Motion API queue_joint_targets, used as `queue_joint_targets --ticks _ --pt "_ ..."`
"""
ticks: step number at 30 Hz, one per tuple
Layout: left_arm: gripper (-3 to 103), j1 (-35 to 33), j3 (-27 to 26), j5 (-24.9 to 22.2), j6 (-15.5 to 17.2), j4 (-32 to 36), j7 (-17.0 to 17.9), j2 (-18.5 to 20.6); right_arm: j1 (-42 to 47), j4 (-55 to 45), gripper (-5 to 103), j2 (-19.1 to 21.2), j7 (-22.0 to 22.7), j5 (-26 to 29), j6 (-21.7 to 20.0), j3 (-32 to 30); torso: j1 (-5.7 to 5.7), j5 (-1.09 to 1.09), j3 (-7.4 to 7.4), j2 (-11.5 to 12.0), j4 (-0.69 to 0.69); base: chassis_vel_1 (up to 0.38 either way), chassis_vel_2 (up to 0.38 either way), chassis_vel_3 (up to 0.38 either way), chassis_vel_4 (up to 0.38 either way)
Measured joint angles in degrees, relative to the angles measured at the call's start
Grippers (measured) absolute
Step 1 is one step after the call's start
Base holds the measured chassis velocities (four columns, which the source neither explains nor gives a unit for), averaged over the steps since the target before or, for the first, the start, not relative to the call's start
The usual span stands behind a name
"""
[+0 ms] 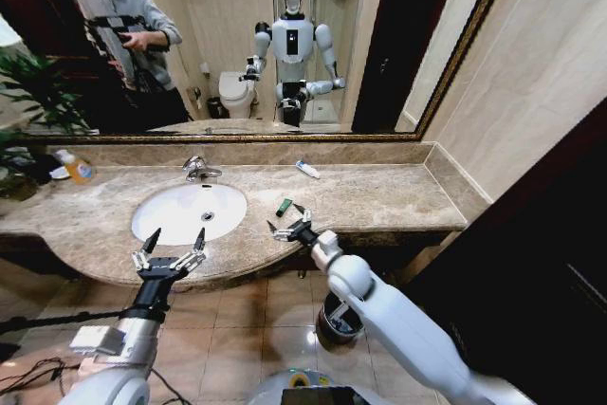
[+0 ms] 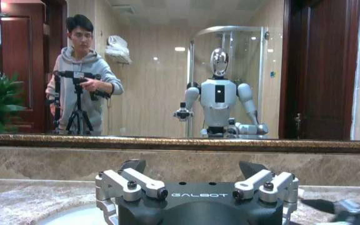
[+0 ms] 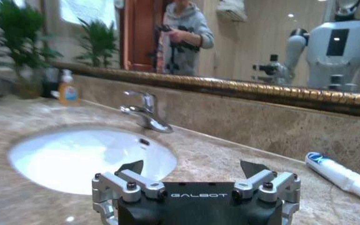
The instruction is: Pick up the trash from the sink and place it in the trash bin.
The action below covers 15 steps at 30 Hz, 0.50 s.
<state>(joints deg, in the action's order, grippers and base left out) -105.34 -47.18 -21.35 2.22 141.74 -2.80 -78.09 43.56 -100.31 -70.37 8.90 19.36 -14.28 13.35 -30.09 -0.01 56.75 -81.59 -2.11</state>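
The sink (image 1: 171, 220) is a white oval basin in the beige marble counter, its bowl (image 3: 73, 159) bare white around the drain. A small dark green tube (image 1: 284, 206) lies on the counter just right of the basin. A white tube with blue marks (image 1: 307, 169) (image 3: 341, 175) lies near the back wall. My right gripper (image 1: 285, 217) (image 3: 192, 167) hovers open beside the green tube. My left gripper (image 1: 177, 234) (image 2: 192, 166) hangs open at the counter's front edge, before the basin. The round black trash bin (image 1: 332, 324) stands on the floor under my right arm, partly hidden.
A chrome faucet (image 1: 199, 170) (image 3: 146, 112) rises behind the basin. A pump bottle of orange liquid (image 1: 76, 168) (image 3: 67, 89) and a green plant (image 1: 24, 101) stand at the far left. A gold-framed mirror (image 1: 237, 138) backs the counter, and a dark door panel (image 1: 550, 234) is at the right.
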Motion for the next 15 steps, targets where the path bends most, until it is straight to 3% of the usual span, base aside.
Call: queue_joint_targets --ticks 2,4,7,15 --pt "100 0.0 0.0 0.0 0.0 0.0 0.0 0.0 -0.9 1.3 100 -0.8 0.7 -0.1 0.0 0.4 0.00 0.00 0.00 0.0 0.00 0.000 0.000 0.000 0.000" --pt "100 0.0 0.0 0.0 0.0 0.0 0.0 0.0 -4.7 6.6 100 -4.7 3.9 -0.2 -0.2 0.3 0.00 -0.01 0.00 0.0 -0.01 0.000 0.000 0.000 0.000" --pt "100 0.0 0.0 0.0 0.0 0.0 0.0 0.0 -7.0 10.3 100 -7.1 7.6 0.2 -1.0 -0.5 -0.01 -0.01 0.00 0.0 -0.02 0.000 0.000 0.000 0.000" --pt "100 0.0 0.0 0.0 0.0 0.0 0.0 0.0 -5.5 11.8 100 -9.0 14.0 2.6 -3.2 -0.7 0.00 0.00 0.00 0.0 0.00 0.000 0.000 0.000 0.000"
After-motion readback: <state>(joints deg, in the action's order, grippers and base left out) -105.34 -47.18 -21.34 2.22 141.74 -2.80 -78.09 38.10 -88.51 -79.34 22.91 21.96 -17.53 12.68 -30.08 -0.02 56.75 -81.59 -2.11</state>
